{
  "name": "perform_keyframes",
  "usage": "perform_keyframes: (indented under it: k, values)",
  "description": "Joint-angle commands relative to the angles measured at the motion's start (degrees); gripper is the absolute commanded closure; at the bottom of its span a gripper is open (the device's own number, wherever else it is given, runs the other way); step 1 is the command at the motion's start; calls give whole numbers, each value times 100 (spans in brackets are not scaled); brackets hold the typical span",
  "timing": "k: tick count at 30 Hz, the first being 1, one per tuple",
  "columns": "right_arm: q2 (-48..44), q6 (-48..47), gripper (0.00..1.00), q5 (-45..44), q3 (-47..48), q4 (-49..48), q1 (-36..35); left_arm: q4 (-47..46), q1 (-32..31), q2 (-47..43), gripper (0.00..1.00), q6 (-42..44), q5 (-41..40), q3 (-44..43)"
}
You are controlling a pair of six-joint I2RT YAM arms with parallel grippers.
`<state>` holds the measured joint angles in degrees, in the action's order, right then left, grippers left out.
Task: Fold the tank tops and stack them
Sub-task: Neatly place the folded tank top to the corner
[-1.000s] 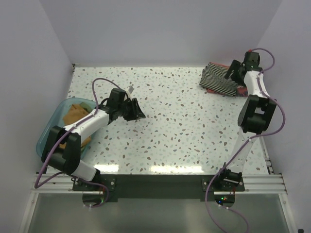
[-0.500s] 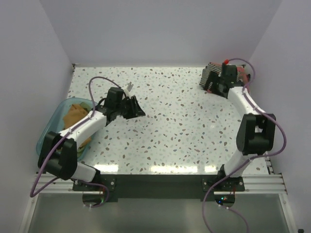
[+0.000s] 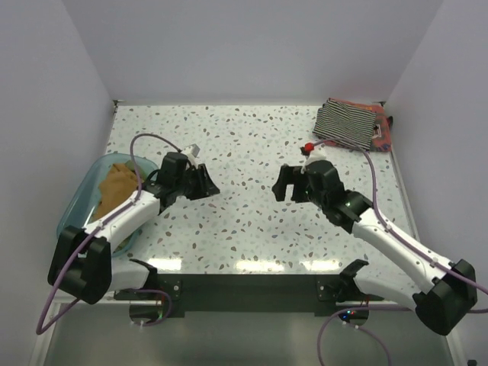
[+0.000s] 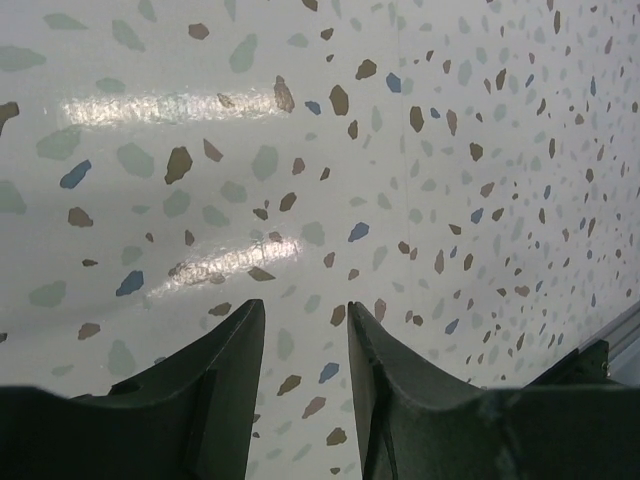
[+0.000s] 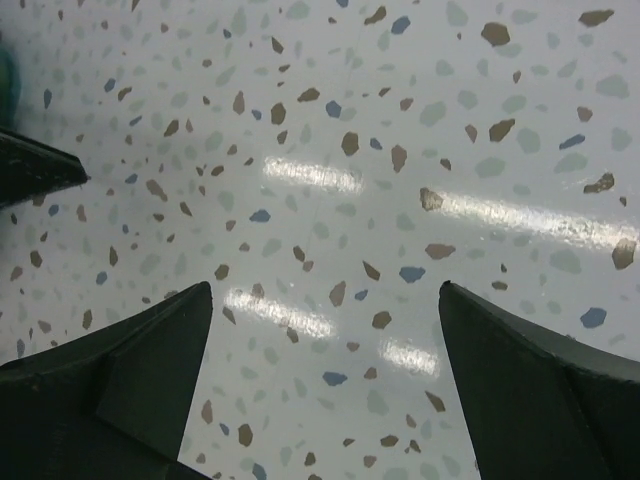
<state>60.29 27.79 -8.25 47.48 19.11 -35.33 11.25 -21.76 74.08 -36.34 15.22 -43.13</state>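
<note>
1. Moved since a second ago: right gripper [image 3: 290, 189], gone from the far right corner to mid-table, jaws now spread to the full and holding nothing. Only bare terrazzo between the fingers in the wrist view.
2. Shifted only a little nearer: left gripper [image 3: 207, 185], partway open with nothing pinched, hovering over the table [image 3: 252, 145] near the teal bin [image 3: 76, 207].
3. Done already, by the look of it: striped tank top [image 3: 345, 122], folded and lying on the rust-red tank top [image 3: 386, 139] in the far right corner, well apart from both grippers.
4. Left to do: mustard-orange tank tops [image 3: 114, 187], bunched in the bin at the left edge.
5. Step in hand, as judged: fetching the next top from the bin and bringing it to the open middle.
6. To do it well: turn the left gripper back over the bin, widen the jaws before descending, and pinch a single layer near a strap or hem, not a bunch.
7. Lift high enough to clear the bin's rim, so as not to drag the bin along.
8. Lay the cloth flat at mid-table, take the opposite edge with the right gripper, and smooth before folding.
9. Mind the gap between the two arms, already near each other at the centre.
</note>
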Motion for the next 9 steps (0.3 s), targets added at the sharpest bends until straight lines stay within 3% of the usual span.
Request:
perform_keyframes:
  k: [1,9]
  values:
    - [-351,359,1,-291,-362,276,-123,-325,31,-289,56,65,-282,156]
    - [-668,156,1,-511,-231,339,-123,-202,31,-377,56,56,-512,139]
